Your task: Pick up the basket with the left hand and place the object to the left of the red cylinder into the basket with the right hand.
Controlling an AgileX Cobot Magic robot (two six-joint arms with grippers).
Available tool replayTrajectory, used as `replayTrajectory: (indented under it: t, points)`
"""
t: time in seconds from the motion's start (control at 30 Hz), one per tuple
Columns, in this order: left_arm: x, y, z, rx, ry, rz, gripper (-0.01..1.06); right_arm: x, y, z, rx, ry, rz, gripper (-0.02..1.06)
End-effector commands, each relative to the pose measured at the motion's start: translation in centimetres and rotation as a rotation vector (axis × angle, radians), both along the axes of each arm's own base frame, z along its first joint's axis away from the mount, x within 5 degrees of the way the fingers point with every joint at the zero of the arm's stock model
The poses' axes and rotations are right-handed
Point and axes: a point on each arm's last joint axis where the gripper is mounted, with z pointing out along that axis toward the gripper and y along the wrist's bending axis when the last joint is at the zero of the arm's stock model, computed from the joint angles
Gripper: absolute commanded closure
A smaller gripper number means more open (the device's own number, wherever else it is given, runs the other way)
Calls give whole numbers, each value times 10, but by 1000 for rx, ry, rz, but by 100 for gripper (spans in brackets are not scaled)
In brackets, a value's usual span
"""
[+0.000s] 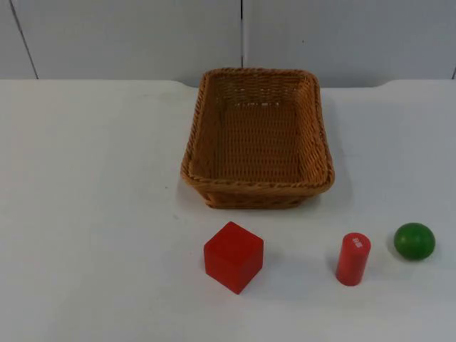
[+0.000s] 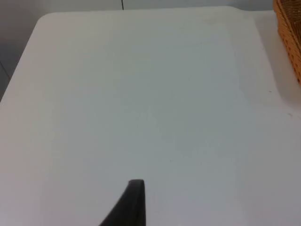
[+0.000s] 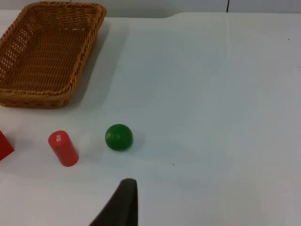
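Observation:
An empty brown wicker basket (image 1: pixel 258 139) stands mid-table towards the wall. In front of it sits a red cube (image 1: pixel 234 256). To the cube's right stands an upright red cylinder (image 1: pixel 353 258), and a green ball (image 1: pixel 415 241) lies right of that. My left gripper (image 2: pixel 134 202) hangs over bare table well to the left of the basket (image 2: pixel 289 37), apart from it. My right gripper (image 3: pixel 122 202) is over the table's right side, a short way from the ball (image 3: pixel 118 137) and the cylinder (image 3: pixel 63 148), touching neither. A corner of the cube (image 3: pixel 3 146) and the basket (image 3: pixel 47 52) lie beyond.
The white table (image 1: pixel 92 214) ends at the grey partition wall (image 1: pixel 128 35) just behind the basket. Bare table surface stretches to the left of the basket and the cube, and to the right of the ball.

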Motion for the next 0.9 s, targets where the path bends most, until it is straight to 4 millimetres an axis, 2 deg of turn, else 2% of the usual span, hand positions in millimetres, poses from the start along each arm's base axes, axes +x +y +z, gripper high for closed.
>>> replayTrajectory:
  t: [0.0,0.13,0.2,0.3,0.33,0.5,0.53,0.63,0.7,0.73,0.87]
  points:
    - [0,0,0,3,-9,6,0,0,0,1,-8,-12,-2,-1]
    - [0,1,1,5,-19,7,0,-2,0,8,-11,-48,0,-1]
    - [1,0,10,-2,-46,3,0,4,0,19,-11,-42,0,-1]
    - [12,0,27,-2,-32,3,0,20,1,39,-12,-36,0,-1]
    - [12,0,27,-2,-32,3,0,20,1,39,-12,-36,0,-1]
    - [51,-2,50,-17,44,-4,0,67,3,68,-17,-12,2,-1]
    - [51,-2,50,-17,44,-4,0,67,3,68,-17,-12,2,-1]
    - [78,-2,60,-16,90,-3,0,98,4,75,-19,52,3,-1]
    - [96,-2,63,-17,121,-3,0,117,5,74,-22,111,4,-1]
    - [96,-2,63,-17,121,-3,0,117,5,74,-22,111,4,-1]
    - [127,-4,57,-43,188,-8,0,153,7,57,-27,236,5,-1]
